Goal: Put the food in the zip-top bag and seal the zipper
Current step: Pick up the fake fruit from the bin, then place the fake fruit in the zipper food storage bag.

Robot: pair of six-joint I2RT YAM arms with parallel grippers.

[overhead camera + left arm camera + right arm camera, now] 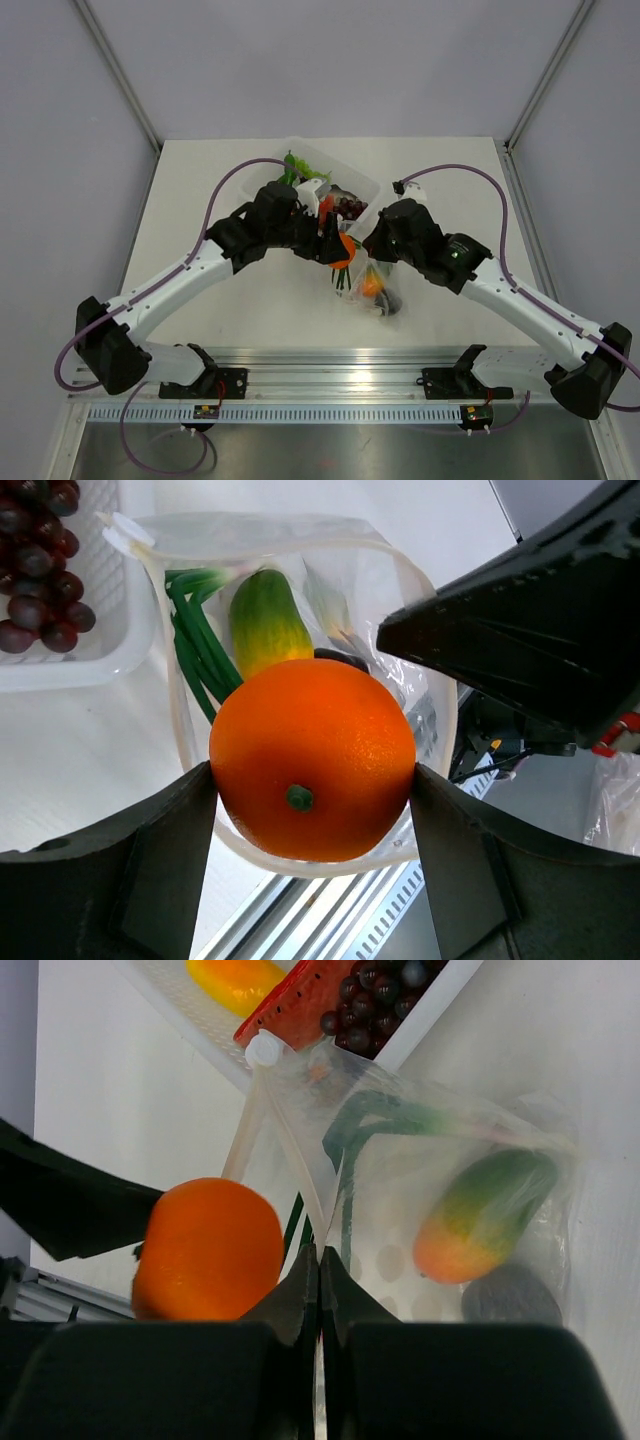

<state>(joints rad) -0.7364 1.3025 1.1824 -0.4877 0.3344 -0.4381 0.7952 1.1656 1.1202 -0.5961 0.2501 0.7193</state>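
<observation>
Zip-top bag (400,1230): lies mid-table (250,300), just near of the white tray (100,655), its mouth gaping
Zipper (176,720): unsealed, the strip standing in a wide loop round the mouth
Already inside: green onion (195,645), a green-to-yellow fruit (265,620), a dark round fruit (510,1295)
Left tool (312,780): clenched on the orange (312,760), one finger on each side, right over the mouth
Right tool (320,1270): fingers pressed together on the bag's lip, holding it up
In the tray: dark grapes (40,570), watermelon slice (300,1005), a yellow piece (235,980)
Bag handling: thin, limp, light, slippery film, likely to slide or fold if pushed; best held by the stiffer zipper strip, not the wall
Orange handling: looks hard, round and smooth; a grip across its widest part suits it, as it may squirt out if held off-centre
Step in hand: probably dropping the orange in; sealing not yet begun
</observation>
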